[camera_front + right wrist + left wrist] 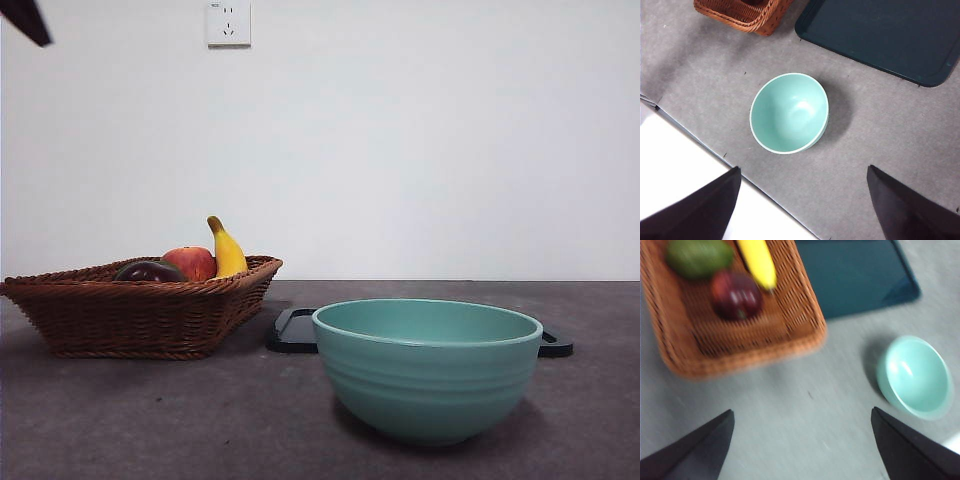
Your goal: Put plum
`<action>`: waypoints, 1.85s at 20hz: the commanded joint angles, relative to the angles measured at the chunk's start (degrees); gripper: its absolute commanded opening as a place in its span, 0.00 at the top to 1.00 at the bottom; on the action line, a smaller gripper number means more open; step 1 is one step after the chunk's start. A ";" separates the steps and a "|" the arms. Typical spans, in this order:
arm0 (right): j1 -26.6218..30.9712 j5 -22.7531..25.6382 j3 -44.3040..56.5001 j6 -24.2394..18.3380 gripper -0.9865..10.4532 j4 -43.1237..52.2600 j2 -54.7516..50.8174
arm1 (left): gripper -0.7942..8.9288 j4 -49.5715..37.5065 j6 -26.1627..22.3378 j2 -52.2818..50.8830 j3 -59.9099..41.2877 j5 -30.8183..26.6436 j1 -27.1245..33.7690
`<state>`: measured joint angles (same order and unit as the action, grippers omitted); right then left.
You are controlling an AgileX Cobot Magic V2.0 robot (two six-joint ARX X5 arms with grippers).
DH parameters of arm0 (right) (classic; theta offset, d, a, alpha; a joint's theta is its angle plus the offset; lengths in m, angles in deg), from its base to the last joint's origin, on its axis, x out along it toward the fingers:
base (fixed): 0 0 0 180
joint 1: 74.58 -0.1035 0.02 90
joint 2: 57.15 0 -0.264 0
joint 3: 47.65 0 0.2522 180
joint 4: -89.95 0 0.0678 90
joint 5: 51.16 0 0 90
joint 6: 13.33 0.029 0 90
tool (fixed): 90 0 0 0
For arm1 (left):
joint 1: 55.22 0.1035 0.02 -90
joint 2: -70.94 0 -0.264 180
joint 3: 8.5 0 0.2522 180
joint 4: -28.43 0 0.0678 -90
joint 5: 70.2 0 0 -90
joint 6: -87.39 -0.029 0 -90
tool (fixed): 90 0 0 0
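so, both arms high, plum in the basket

up close in the front view stands the teal bowl [428, 368] on the grey table [150, 420], with bare tabletop all round it; just behind the bowl lies the dark tray [292, 332], flat, its ends showing on either side of the bowl; beside the tray sits the wicker basket [140, 315], its near rim low and sloping; the plum [148, 272] lies inside the basket, dark and glossy, next to the red apple [192, 262], with the banana [226, 250] propped behind them; farthest back, a wall socket [228, 22] on the white wall.

the left gripper [802, 445] hangs above the open table between basket and bowl, looking down; its jaws are spread wide and grip nothing; the picture is blurred; from there the plum [736, 296] shows in the basket [740, 360] near the banana [757, 262] and just beside a green fruit [699, 257]; the bowl [916, 377] stands apart from the basket with clear table between; the tray [855, 275] lies just beside the basket's edge.

the right gripper [802, 202] hovers high over the table's near edge, jaws wide apart and empty; below it the bowl [789, 113] stands empty, free on all sides; beyond it the tray [885, 35] and a corner of the basket [742, 12]; only the left gripper's black tip [26, 20] shows at the front view's top corner.
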<state>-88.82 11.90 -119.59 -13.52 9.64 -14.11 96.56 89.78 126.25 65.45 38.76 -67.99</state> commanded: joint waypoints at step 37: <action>-0.26 -0.04 -1.09 0.20 0.56 0.26 0.35 | 0.68 -16.39 -4.74 36.48 14.78 -11.98 -6.58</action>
<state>-88.82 11.90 -119.59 -13.49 9.60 -14.11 80.84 85.32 161.04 79.00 27.29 -74.31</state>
